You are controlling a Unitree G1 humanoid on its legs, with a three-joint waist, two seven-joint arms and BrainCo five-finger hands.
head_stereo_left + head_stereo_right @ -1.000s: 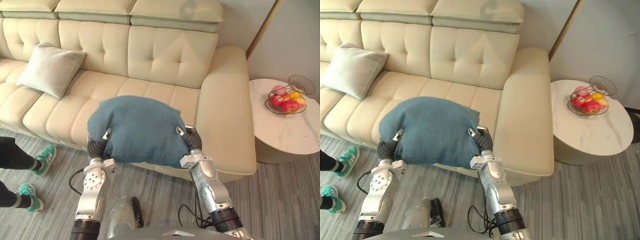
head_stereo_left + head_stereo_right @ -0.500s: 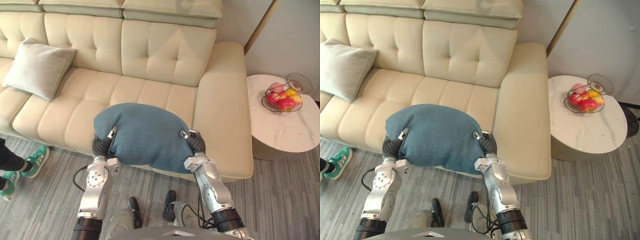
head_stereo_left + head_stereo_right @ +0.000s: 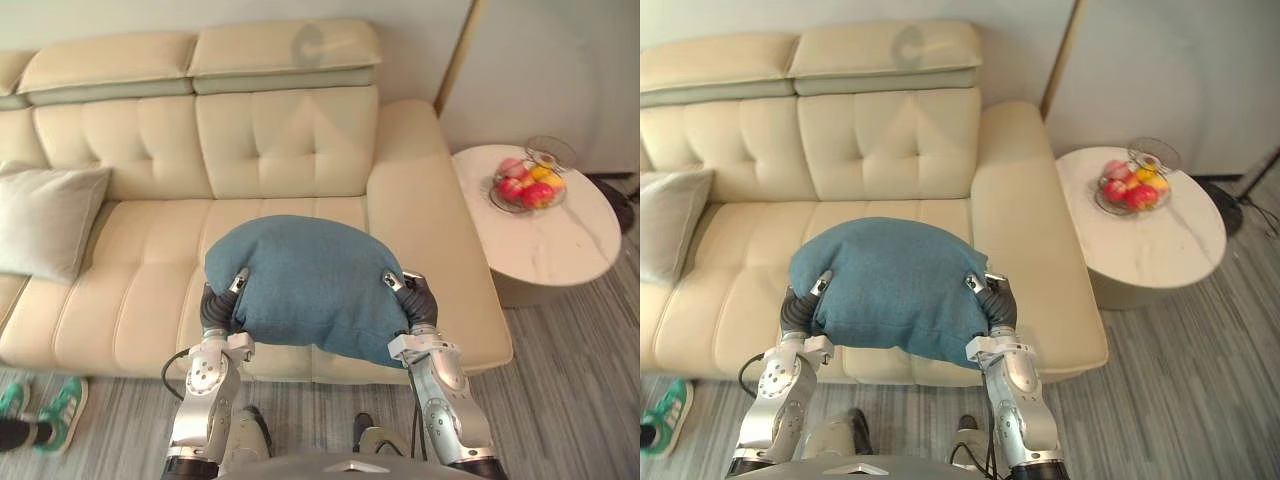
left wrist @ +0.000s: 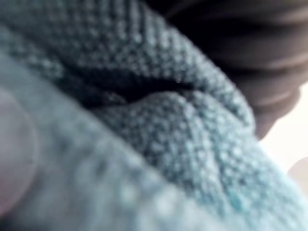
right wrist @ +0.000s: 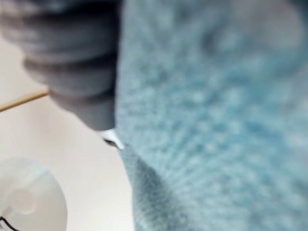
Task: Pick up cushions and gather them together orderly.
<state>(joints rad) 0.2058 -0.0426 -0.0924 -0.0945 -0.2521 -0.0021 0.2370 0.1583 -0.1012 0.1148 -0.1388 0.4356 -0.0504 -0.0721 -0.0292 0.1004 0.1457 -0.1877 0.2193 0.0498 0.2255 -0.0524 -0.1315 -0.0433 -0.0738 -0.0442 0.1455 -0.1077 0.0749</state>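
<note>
Plump, coarse-woven teal cushion [image 3: 305, 285] domes above a tufted cream sofa [image 3: 270, 140].

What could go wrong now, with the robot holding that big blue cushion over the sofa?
The blue cushion is soft and gripped just at its two sides by the left hand and right hand, so it may sag or slip toward the floor. The grey cushion lies at the far left end of the sofa, and a person's shoes stand near there, so carrying it across might bring a bump.
</note>
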